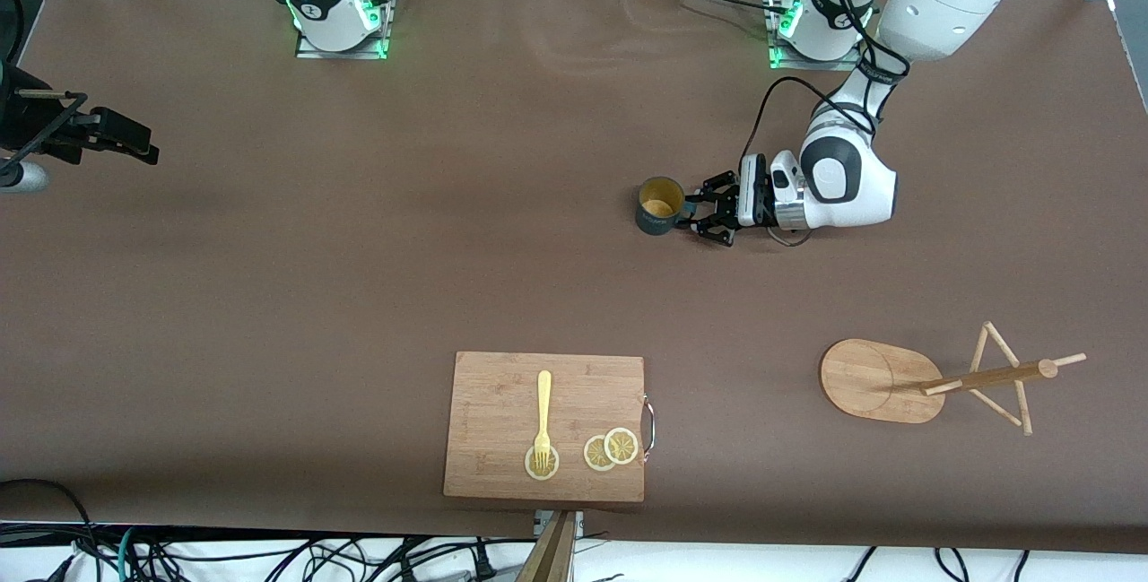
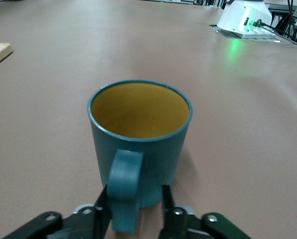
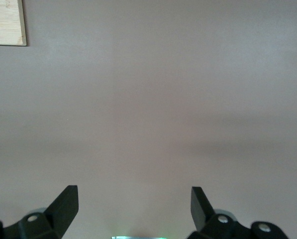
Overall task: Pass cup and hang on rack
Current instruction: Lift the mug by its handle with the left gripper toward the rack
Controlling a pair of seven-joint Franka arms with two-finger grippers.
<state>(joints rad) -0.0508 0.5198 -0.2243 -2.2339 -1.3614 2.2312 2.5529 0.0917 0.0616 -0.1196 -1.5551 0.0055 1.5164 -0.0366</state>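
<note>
Left gripper (image 1: 695, 216) is sitting low at the cup (image 1: 659, 205) mid-table, fingers either side of the handle. The rack (image 1: 933, 380) is standing upright, nearer the camera. Right gripper (image 1: 134, 144) is waiting at its end.

Left wrist view — fingers (image 2: 102, 209) are closing around the handle (image 2: 124, 189); cup looks light, rigid, glazed-slick — the handle is the sensible hold.

Right wrist view — jaws are gaping wide, empty; fingertips in view.
</note>
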